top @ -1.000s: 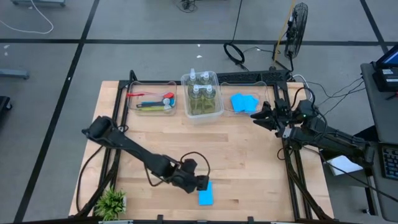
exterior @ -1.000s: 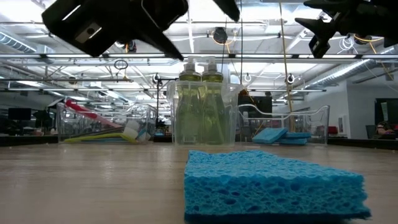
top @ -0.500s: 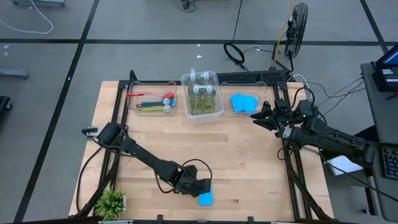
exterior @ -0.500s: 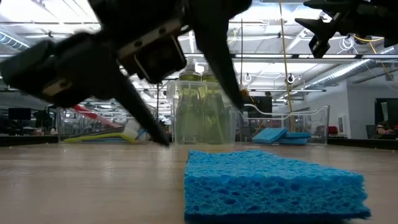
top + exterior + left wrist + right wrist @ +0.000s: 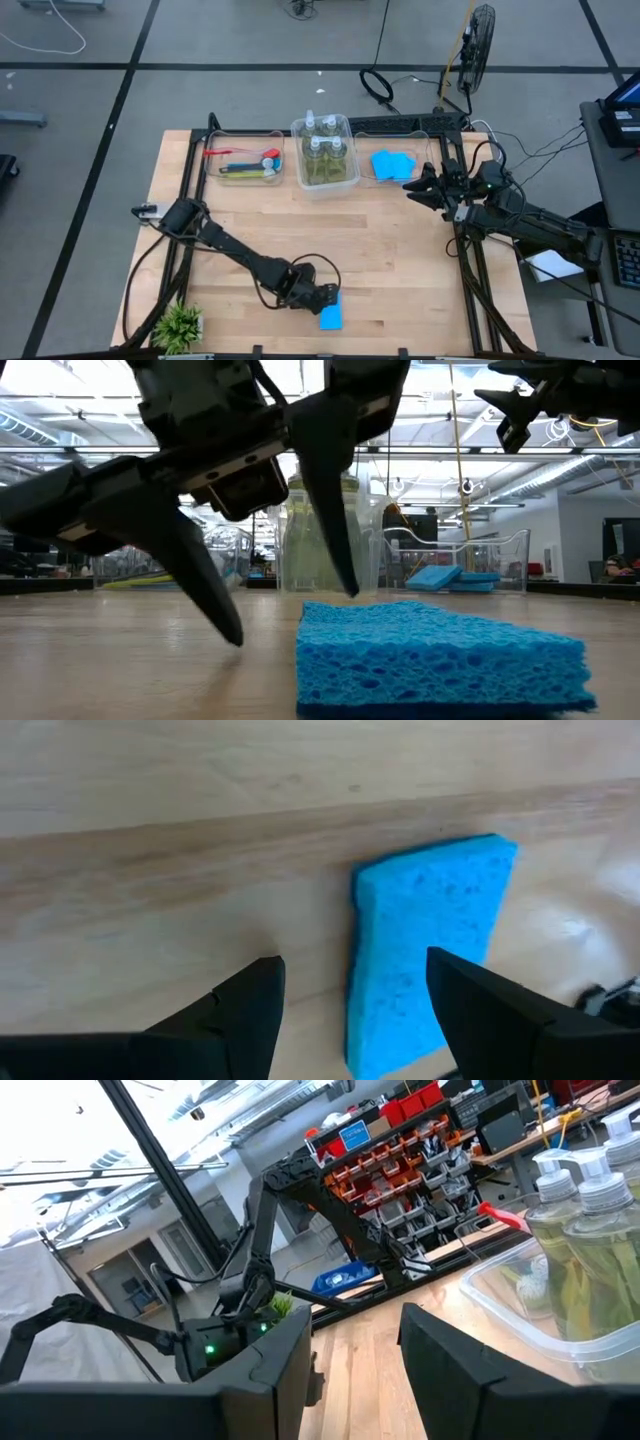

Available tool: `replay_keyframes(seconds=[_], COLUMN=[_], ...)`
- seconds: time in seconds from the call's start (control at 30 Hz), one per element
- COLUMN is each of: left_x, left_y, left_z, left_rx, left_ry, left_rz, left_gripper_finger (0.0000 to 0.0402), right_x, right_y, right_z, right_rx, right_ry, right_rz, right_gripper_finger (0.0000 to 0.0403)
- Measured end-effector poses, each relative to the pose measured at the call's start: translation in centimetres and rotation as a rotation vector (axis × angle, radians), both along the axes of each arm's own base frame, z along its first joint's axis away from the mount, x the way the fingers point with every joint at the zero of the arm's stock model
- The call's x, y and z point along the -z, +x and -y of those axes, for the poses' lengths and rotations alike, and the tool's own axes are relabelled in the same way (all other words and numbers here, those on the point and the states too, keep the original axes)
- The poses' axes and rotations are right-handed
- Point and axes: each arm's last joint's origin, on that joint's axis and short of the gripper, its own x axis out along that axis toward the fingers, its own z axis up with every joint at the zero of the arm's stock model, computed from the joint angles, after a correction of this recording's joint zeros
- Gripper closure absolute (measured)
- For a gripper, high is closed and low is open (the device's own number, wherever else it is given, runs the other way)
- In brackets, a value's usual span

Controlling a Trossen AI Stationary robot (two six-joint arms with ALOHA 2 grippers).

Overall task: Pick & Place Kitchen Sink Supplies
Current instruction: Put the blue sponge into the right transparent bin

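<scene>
A blue sponge [image 5: 331, 314] lies flat on the wood table [image 5: 400, 260], near the front edge. The left gripper [image 5: 325, 298] is low over it with its fingers [image 5: 325, 510] spread wide. One finger tip is by the sponge's edge and the other is down near the bare wood beside it. It holds nothing.

At the back of the table stand three clear bins. The middle bin [image 5: 325, 152] holds the bottles [image 5: 320, 150]. The bin [image 5: 243, 160] on the left arm's side holds the brushes [image 5: 245, 160]. The third bin holds more blue sponges [image 5: 392, 164].

The right gripper [image 5: 418, 186] hangs in the air beside that third bin. Its fingers are a little apart and empty.

A small plant [image 5: 180, 325] sits at the front corner.
</scene>
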Motion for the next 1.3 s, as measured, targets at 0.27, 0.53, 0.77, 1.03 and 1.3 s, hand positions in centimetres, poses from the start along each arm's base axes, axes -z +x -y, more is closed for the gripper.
replay_keyframes(seconds=[0.27, 0.53, 0.77, 1.03, 1.3], left_x=[1.2, 2.6, 2.7, 2.7, 1.7], left_y=[0.6, 0.7, 0.7, 1.1, 1.3], left_z=[-0.4, -0.5, -0.5, -0.7, -1.1], left_rx=[0.008, 0.004, -0.018, -0.01, -0.016], left_ry=[-0.121, -0.186, -0.142, -0.087, 0.023], left_rz=[-0.078, -0.151, -0.129, -0.065, 0.038], left_gripper_finger=[0.0164, 0.0262, 0.0354, 0.0391, 0.0397], right_x=[0.0, 0.1, 0.1, 0.1, 0.1], right_y=[0.0, 0.0, 0.0, 0.0, 0.0], right_z=[0.0, 0.0, 0.0, 0.0, 0.0], right_rx=[0.002, 0.003, 0.004, 0.004, 0.004], right_ry=[-0.002, 0.001, -0.006, -0.004, -0.003], right_rz=[-0.001, -0.007, -0.006, -0.006, -0.006], right_gripper_finger=[0.0261, 0.0261, 0.0261, 0.0261, 0.0261])
